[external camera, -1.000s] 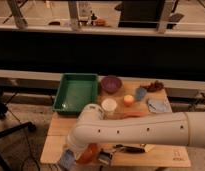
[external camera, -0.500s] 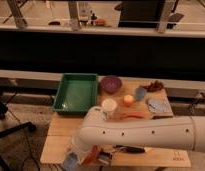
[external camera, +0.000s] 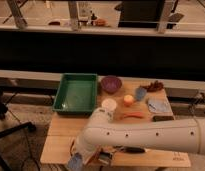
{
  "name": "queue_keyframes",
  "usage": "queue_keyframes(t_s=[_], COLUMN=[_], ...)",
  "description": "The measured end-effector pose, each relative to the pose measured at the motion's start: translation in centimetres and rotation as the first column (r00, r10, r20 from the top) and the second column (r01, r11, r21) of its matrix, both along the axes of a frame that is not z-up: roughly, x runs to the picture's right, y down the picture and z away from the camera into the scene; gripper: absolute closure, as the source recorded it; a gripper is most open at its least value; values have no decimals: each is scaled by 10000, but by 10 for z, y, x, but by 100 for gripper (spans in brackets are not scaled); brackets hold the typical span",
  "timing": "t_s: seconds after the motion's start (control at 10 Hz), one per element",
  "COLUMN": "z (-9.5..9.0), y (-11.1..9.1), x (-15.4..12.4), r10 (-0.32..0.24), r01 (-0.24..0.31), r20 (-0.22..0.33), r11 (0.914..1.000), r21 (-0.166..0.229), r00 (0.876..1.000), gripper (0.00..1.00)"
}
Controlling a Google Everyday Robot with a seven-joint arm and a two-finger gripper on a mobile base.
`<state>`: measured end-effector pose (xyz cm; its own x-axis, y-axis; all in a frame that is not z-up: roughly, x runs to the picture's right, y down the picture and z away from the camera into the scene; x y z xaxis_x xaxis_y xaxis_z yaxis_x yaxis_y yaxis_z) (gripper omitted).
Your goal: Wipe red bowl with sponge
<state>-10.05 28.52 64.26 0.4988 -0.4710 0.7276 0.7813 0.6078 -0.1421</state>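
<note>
My gripper (external camera: 91,156) hangs at the end of the white arm (external camera: 146,134), low over the front left corner of the wooden table (external camera: 61,135). A pale blue block, probably the sponge (external camera: 75,161), shows just below and left of it. The red bowl is almost wholly hidden behind the arm's end; only orange-red slivers show at the arm's left and right sides. I cannot tell whether the sponge touches the bowl.
A green tray (external camera: 76,92) lies at the back left. A purple bowl (external camera: 111,84), a white cup (external camera: 109,104), an orange cup (external camera: 128,100), a blue cup (external camera: 140,93), a blue cloth (external camera: 158,105) and an orange stick (external camera: 131,115) sit behind the arm. A dark tool (external camera: 133,149) lies in front.
The arm's end has swung right and down over the front left corner. The red bowl, visible below the gripper a second ago, is now nearly covered.
</note>
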Motion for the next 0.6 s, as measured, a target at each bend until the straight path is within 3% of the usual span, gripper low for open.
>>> queue_keyframes(t_s=[0.6], z=[7], y=[-15], x=[19], r10=[90], r01=[-51], r20=[-741], r11=[9986], r21=[528], r00=[9972], gripper=[100])
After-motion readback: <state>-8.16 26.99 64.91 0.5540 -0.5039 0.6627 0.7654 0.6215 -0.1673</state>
